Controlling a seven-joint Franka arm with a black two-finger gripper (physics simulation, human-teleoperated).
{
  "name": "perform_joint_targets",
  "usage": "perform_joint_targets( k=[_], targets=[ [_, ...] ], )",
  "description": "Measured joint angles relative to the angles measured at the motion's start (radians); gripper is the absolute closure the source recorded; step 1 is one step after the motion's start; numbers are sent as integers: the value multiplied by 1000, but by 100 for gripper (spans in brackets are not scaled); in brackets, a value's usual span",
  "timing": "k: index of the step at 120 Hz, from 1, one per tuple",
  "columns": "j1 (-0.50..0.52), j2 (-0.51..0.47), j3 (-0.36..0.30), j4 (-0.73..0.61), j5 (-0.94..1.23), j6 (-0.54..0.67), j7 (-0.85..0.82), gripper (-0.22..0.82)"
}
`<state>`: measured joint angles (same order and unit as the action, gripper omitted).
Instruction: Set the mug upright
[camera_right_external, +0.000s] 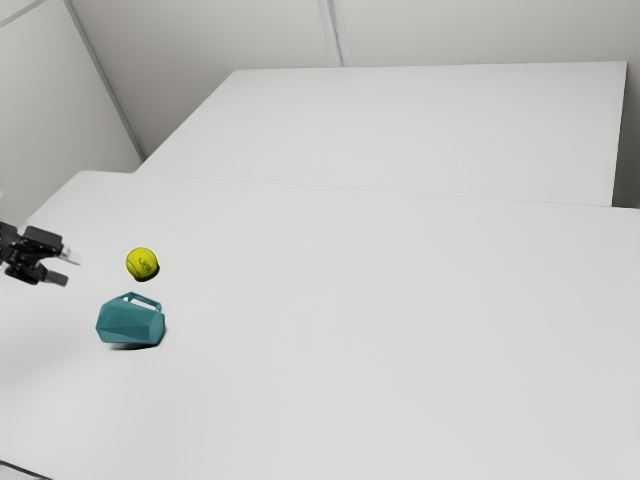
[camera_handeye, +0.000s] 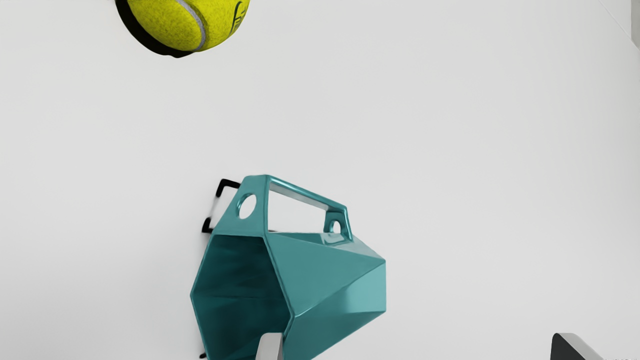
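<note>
"Closest to the wrist camera is the gripper (camera_handeye: 419, 346), over at the exterior view's left. How do its jaws stand?"

"Wide apart, holding nothing. Down in that view's near corner runs a thin dark line (camera_right_external: 25, 470). I can't tell what it is, but it lies well apart from the work."

"And the mug (camera_right_external: 130, 322)?"

"Next along to the right, down on its side on the white table (camera_right_external: 400, 330), with its mouth (camera_handeye: 235, 280) facing the exterior view's left and its handle (camera_handeye: 307, 194) on the side nearer the tennis ball (camera_right_external: 142, 263)."

"What worries you?"

"Seen from the wrist, one jaw overlaps the rim (camera_handeye: 279, 276). Go straight down from that line and it might land on the edge or poke inside, and then the mug would skid or roll. Those slanting facets narrow toward the base, too, so a pinch down there could squeeze it loose."

"Suppose the grip is good?"

"Then it's the turning. Let go before the base sits flat and I'd expect it to topple back."

"Is the ball in the way?"

"It's near, beyond the mug from the exterior camera, and not touching. A jaw coming wide on the handle side could bump it, and it would roll easily. Farther right and back is a second white surface (camera_right_external: 420, 130), too far off to hinder anything."
</note>
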<state>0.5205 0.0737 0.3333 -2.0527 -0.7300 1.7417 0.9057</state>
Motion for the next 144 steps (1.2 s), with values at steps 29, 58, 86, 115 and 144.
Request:
perform_joint_targets(
  k=[29,58,86,115,144],
  targets=[
    [2,59,4,-14,-45,25,124,2],
    [10,94,4,-33,-72,26,188,2],
    [17,129,4,-46,-75,24,203,2],
    [11,160,4,-46,-75,30,211,2],
    [10,177,4,-48,-112,9,234,2]
  ],
)
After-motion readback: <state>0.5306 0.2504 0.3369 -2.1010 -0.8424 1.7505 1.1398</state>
